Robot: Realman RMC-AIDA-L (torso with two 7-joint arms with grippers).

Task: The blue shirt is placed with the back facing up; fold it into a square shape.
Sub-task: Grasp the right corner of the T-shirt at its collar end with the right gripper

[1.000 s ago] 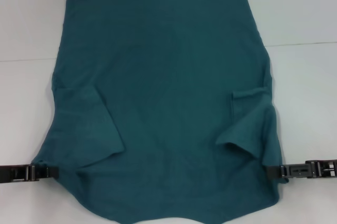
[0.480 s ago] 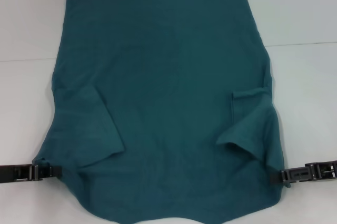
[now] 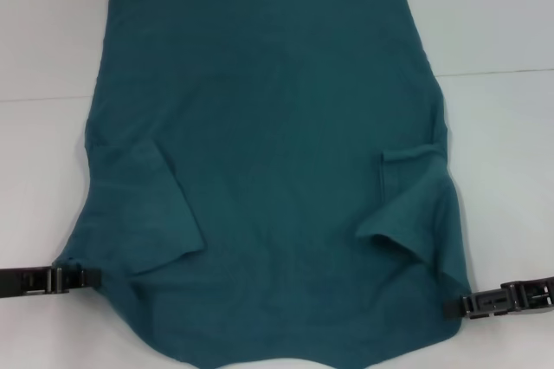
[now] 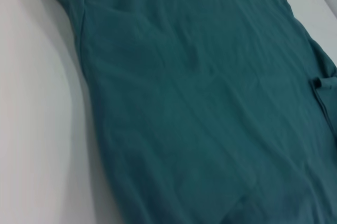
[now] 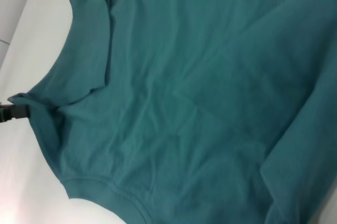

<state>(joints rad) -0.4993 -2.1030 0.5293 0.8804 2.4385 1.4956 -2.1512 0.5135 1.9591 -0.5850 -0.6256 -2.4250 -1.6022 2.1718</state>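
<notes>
No lettering, label, brand or number can be read anywhere; the blue shirt (image 3: 277, 161) shows only plain teal cloth on its upturned side.

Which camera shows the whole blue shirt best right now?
The head view: the blue shirt shows nearly whole, sleeves folded in, with the left end effector and right end effector at its near corners. Both wrist views show only close-up parts of the cloth.

Teal on white, black at the edges

The blue shirt (image 3: 277, 144) is a plain dark teal-blue (no print or pattern visible), the table (image 3: 502, 31) is white, and the left gripper (image 3: 82, 278) and right gripper (image 3: 454, 304) are black.
</notes>
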